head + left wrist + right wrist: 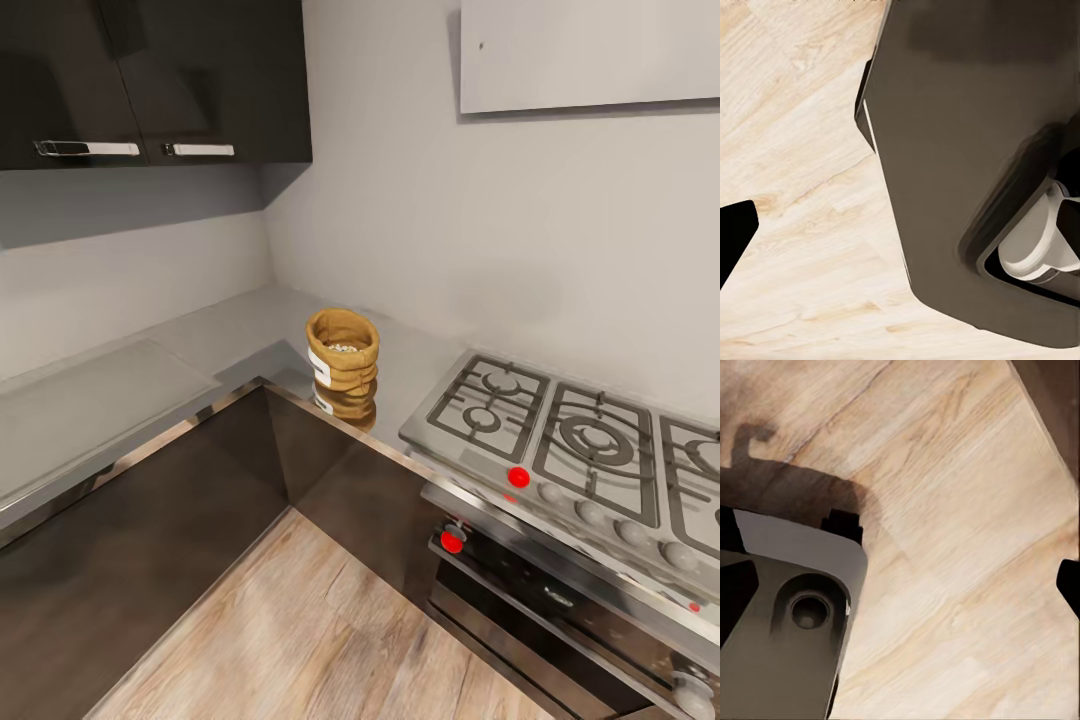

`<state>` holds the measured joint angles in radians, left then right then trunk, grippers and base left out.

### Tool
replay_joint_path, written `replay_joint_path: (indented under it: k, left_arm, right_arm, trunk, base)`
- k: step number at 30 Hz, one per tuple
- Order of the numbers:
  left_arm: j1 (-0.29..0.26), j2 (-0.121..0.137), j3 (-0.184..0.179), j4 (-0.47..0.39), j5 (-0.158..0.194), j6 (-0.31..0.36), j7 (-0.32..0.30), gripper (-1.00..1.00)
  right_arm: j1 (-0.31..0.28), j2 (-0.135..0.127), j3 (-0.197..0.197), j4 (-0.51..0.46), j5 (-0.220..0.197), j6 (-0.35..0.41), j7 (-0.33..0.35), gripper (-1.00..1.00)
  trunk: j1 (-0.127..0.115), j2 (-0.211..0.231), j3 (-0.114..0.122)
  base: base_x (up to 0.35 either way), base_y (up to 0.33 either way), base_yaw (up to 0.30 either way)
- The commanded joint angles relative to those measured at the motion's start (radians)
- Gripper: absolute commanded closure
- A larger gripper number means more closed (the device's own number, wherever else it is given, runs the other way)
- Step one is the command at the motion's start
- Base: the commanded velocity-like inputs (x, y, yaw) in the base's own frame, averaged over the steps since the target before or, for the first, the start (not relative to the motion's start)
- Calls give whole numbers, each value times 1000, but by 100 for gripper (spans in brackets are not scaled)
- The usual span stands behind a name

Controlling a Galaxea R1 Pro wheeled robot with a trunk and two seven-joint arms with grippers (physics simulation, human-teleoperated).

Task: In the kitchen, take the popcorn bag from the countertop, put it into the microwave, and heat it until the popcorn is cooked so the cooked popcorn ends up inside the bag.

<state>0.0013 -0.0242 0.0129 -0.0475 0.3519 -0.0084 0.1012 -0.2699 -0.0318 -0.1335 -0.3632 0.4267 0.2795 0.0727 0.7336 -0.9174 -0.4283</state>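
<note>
1. Left wrist view: dark robot body (967, 150) over wood floor (795, 225); a black tip sits at the left edge, so I cannot tell whether the left gripper is spread or pressed together
2. Right wrist view: same doubt for the right gripper; floor below
3. Head view, centre: popcorn bag (343, 365) upright on countertop (230, 335), left of hob (570, 440), untouched
4. Judged: grasp, microwave loading and heating all remain

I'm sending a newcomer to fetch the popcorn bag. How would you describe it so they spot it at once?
Find the grey steel countertop that bends in an L under the dark wall cabinets. Near its inner corner, left of the gas hob, stands the popcorn bag. It is a small tan crumpled sack with a rolled rim, a white label and pale bits inside.
</note>
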Motion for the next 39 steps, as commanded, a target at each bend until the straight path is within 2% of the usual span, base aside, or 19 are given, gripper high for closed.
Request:
replay_joint_path:
  k: [1, 4, 6, 7, 9, 10, 12, 15, 17, 18, 22, 23, 24, 25, 31, 32, 34, 37, 39]
  left_arm:
    - [0, 0, 1, -2, 4, -1, 3, -100]
    - [0, 0, 1, -2, 5, -1, 3, -100]
    - [0, 0, 1, -2, 5, -1, 4, -100]
    - [0, 0, 1, -2, 6, -1, 4, -100]
    - [0, 0, 1, -2, 7, -1, 5, -100]
    - [0, 0, 1, -2, 7, -1, 5, -100]
    - [0, 0, 1, -2, 7, -1, 4, -100]
    - [0, 0, 1, -2, 7, -1, 5, -100]
    - [0, 0, 1, -2, 7, -1, 4, -100]
    - [0, 0, 1, -2, 7, -1, 3, -100]
    - [0, 0, 1, -2, 7, -1, 3, -100]
    - [0, 0, 1, -2, 7, -1, 3, -100]
    - [0, 0, 1, -2, 7, -1, 3, -100]
    - [0, 0, 1, -2, 7, -1, 3, -100]
    - [0, 0, 1, -2, 7, -1, 3, -100]
    - [0, 0, 1, -2, 7, -1, 3, -100]
    - [0, 0, 1, -2, 7, -1, 3, -100]
    - [0, 0, 1, -2, 7, -1, 3, -100]
    - [0, 0, 1, -2, 7, -1, 3, -100]
  right_arm:
    - [1, 6, 20, -61, 12, 51, 32, -100]
    - [1, 39, 108, -271, 17, 237, 108, -100]
    - [1, 49, 159, -399, 17, 318, 129, -100]
    - [1, 69, 223, -516, 15, 394, 139, -100]
    - [1, 92, 286, -647, 13, 500, 143, -100]
    - [1, 103, 304, -694, 13, 541, 144, -100]
    - [1, 146, 343, -821, 13, 638, 151, -100]
    - [3, 206, 387, -921, 12, 757, 164, -100]
    - [-15, 206, 407, -939, 11, 768, 174, -100]
    - [-101, 206, 420, -953, 6, 768, 187, -100]
    - [-332, 206, 423, -947, -1, 768, 242, -100]
    - [-348, 206, 423, -947, -1, 768, 245, -100]
    - [-408, 206, 422, -945, -2, 768, 251, -100]
    - [-437, 206, 422, -943, -7, 768, 254, -100]
    - [-604, 206, 420, -893, -85, 768, 258, -100]
    - [-664, 206, 413, -835, -91, 768, 257, -100]
    - [-728, 206, 393, -766, -94, 768, 256, -100]
    - [-871, 206, 314, -616, -94, 768, 251, -100]
    - [-944, 206, 289, -542, -93, 768, 248, -100]
  trunk:
    - [0, -1, -1]
    - [0, -1, -1]
    - [0, -1, -1]
    - [0, -1, -1]
    - [0, -1, -1]
    - [0, -1, -1]
    - [0, -1, -1]
    - [0, -1, -1]
    - [0, -1, -1]
    - [0, -1, -1]
    - [0, -1, -1]
    - [0, -1, -1]
    - [0, -1, -1]
    - [0, -1, -1]
    - [0, -1, -1]
    - [0, -1, -1]
    - [0, -1, -1]
    - [0, -1, -1]
    - [0, -1, -1]
  base:
    - [0, 0, 0]
    - [0, 0, 0]
    - [0, 0, 0]
    - [0, 0, 0]
    - [0, 0, 0]
    - [0, 0, 0]
    - [0, 0, 0]
    - [0, 0, 0]
    - [0, 0, 0]
    - [0, 0, 0]
    - [0, 0, 0]
    - [0, 0, 0]
    - [0, 0, 0]
    - [0, 0, 0]
    - [0, 0, 0]
    - [0, 0, 0]
    - [0, 0, 0]
    - [0, 0, 0]
    - [0, 0, 0]
